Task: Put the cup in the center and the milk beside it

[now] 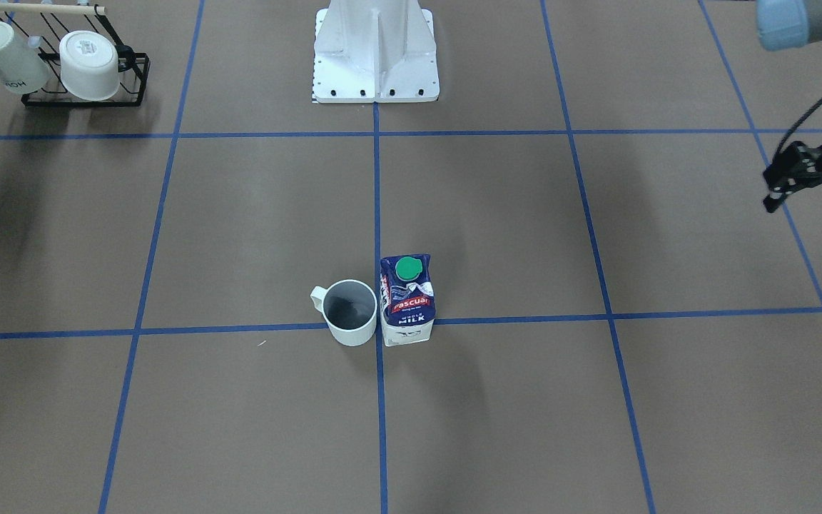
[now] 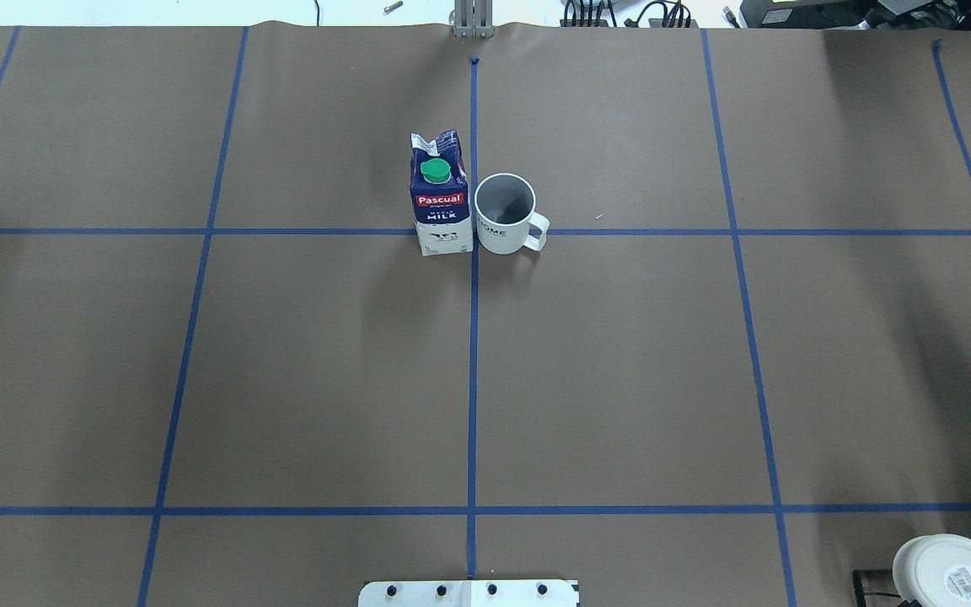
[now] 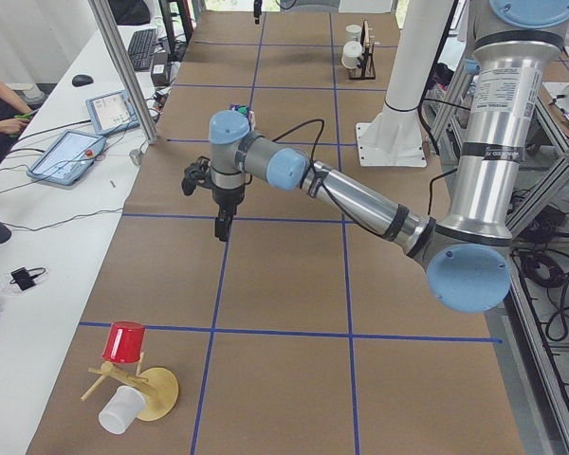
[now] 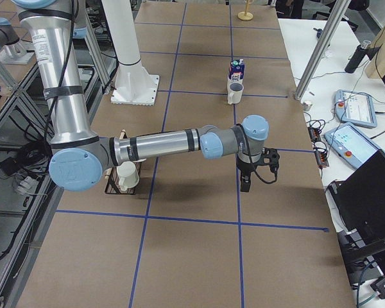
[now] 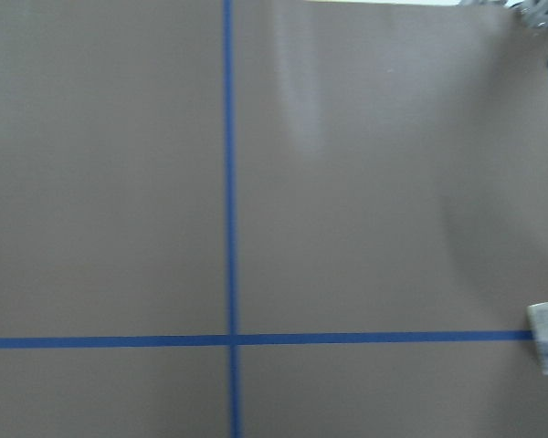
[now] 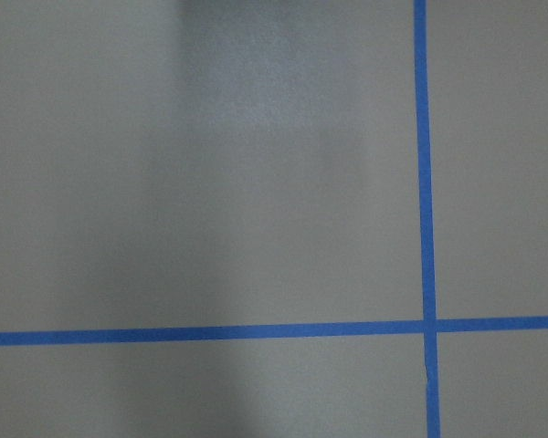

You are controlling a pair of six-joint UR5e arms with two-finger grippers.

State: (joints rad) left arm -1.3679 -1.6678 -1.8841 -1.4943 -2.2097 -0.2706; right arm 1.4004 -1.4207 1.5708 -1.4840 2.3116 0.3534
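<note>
Here's the cup, upright, tucked right against the center on the robot's right side of the crossing, with its handle poking out to the robot's right. The milk stands just beside it on the robot's left side of the same crossing, long axis vertical, green cap on top (whether the two actually touch I can't tell; the gap is a sliver at most).

By the look of it both placements are made, so what counts now is clearance, and neither thing sits under a gripper. The left gripper hangs well off to the robot's left of the milk, fingers spread and empty, pointing down at the bare table. Its arm is stretched out low with the wrist bent down. The right gripper is well apart on the opposite side, its arm reaching out long with the wrist turned down too. Whether its fingers are spread or pressed together, I can't tell.

Neither arm is clearly nearer. If a nudge were wanted, I'd judge the right arm for the cup and the left for the milk.
</note>
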